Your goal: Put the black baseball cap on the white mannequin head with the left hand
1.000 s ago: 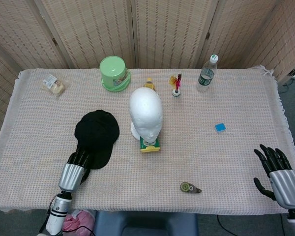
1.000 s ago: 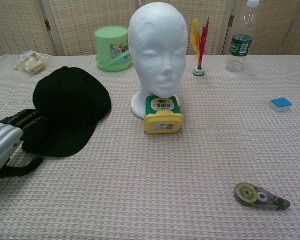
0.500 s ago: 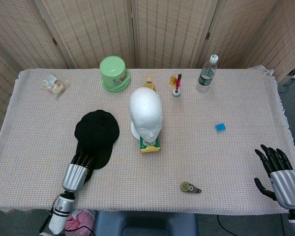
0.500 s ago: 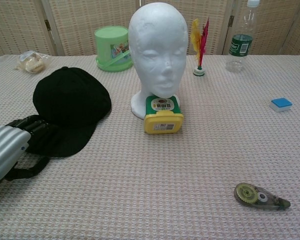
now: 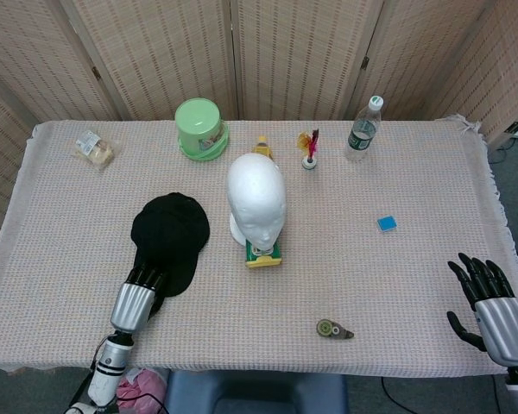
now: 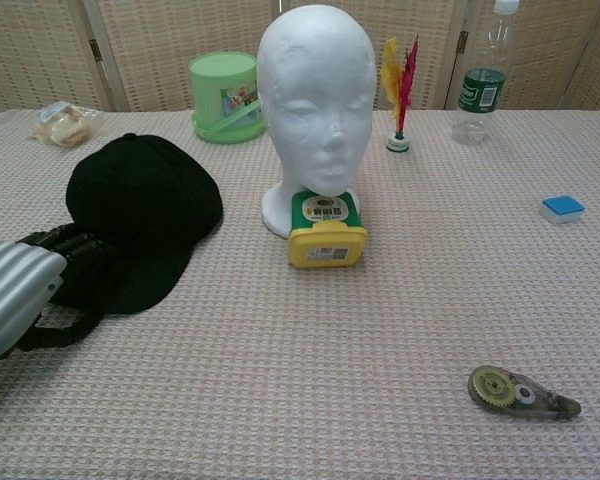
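Black fabric baseball cap [image 5: 169, 240] lying crown-up on the woven tabletop [image 5: 397, 172], just left of the white foam mannequin head [image 5: 255, 200], brim pointing toward the near edge. Not yet lifted.

Left hand [image 5: 136, 296] placed at the brim's near edge, dark fingers [image 6: 65, 248] reaching onto or under the brim in the chest view. Cannot tell whether the brim is actually pinched, since black fingers against black cloth hide the contact. Right hand [image 5: 490, 304] held above the near right corner, fingers spread, holding nothing.

Expected handling:
- Light, with little load on the arm.
- Crown soft and likely to collapse or fold if squeezed; unsuitable as a hold.
- Brim stiffer, probably the only part able to keep the cap's shape during the lift.
- Cloth surface likely to give good friction, so low slip risk.

Recommended hold: brim pinched from above and below near its centre, leaving the crown opening hanging free to drop over the head.

Caution: mannequin head probably light, standing behind a yellow-and-green lidded container [image 6: 326, 229]; sideways pushing likely to tip it.
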Available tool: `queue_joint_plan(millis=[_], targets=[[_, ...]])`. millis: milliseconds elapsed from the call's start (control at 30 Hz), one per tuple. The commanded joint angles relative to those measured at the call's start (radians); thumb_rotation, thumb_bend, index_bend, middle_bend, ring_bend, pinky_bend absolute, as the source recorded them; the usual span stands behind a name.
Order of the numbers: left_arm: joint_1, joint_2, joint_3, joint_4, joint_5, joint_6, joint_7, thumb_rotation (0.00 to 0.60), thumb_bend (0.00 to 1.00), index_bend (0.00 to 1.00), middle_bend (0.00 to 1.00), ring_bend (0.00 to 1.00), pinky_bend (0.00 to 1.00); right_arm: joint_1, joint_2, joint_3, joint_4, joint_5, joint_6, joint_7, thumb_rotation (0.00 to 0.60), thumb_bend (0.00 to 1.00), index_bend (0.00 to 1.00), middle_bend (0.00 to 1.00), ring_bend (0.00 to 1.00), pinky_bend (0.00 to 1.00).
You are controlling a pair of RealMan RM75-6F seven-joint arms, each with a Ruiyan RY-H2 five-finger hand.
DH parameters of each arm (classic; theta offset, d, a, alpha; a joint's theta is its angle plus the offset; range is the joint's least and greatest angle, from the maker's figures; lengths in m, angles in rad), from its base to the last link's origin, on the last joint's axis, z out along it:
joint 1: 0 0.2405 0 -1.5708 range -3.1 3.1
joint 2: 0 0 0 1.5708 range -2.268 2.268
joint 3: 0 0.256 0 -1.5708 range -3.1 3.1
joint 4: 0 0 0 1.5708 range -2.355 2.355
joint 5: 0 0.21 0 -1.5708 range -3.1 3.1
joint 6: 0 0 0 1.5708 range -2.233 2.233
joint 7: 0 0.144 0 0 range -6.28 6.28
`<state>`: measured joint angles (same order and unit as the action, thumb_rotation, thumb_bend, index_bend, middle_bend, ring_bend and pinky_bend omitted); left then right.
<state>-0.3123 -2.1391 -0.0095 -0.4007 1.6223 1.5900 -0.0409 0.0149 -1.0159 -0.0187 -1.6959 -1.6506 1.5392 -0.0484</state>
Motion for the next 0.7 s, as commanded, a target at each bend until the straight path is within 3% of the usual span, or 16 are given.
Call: queue_joint_plan(millis=[33,433,700], targets=[[-0.006,-0.007,-0.001,0.013,-0.003,-0.002,-0.008,0.6,0.36,0.33,0.32,0.22,0.34,0.0,0.0,0.0,0.0,0.0,0.001,0.0,0.6,0.31,0.0,0.0,0.0,0.0],[-0.022,-0.042,-0.013,0.063,-0.021,0.001,-0.032,0.6,0.37,0.4,0.4,0.3,0.39,-0.002,0.001,0.004,0.001,0.007,0.003,0.001,0.6,0.31,0.0,0.0,0.0,0.0],[-0.024,-0.069,-0.035,0.099,-0.044,0.039,-0.066,0.6,0.41,0.54,0.57,0.44,0.53,-0.004,0.002,0.002,0.001,0.003,0.005,0.0,0.6,0.3,0.0,0.0,0.0,0.0]])
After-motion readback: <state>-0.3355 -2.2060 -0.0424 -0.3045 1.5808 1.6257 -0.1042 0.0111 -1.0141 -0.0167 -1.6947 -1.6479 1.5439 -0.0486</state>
